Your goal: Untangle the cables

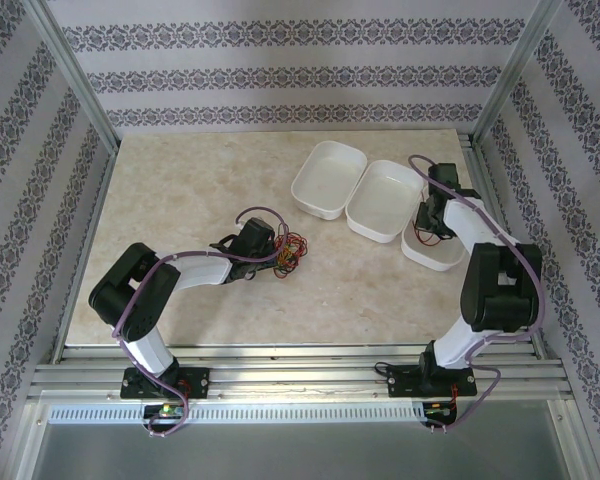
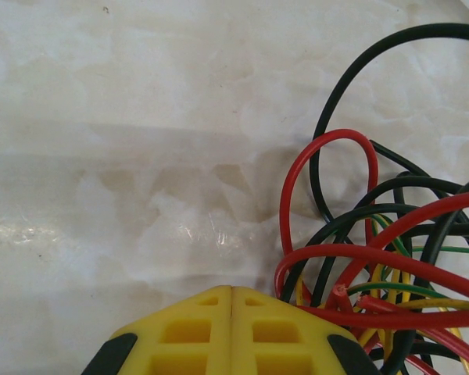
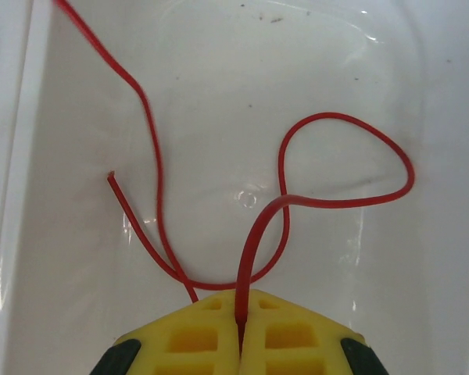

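The cables (image 1: 292, 250) lie in a tangle on the marble table (image 1: 180, 200), just right of my left gripper (image 1: 276, 257). The left wrist view shows a red cable (image 2: 328, 139), a black cable (image 2: 383, 43) and a yellow cable (image 2: 374, 278) looped through each other beside the left gripper (image 2: 232, 291), whose jaws are shut with nothing between them. My right gripper (image 1: 427, 228) hangs over the rightmost white tray (image 1: 435, 258). Seen from the right wrist, this gripper (image 3: 241, 301) is shut on a separate red cable (image 3: 328, 116) that curls over the tray floor (image 3: 359, 258).
Two more white trays (image 1: 329, 178) (image 1: 383, 200) stand in a row left of the rightmost one, toward the back. Metal frame posts and patterned walls enclose the table. A thin green wire (image 2: 445, 250) runs through the tangle.
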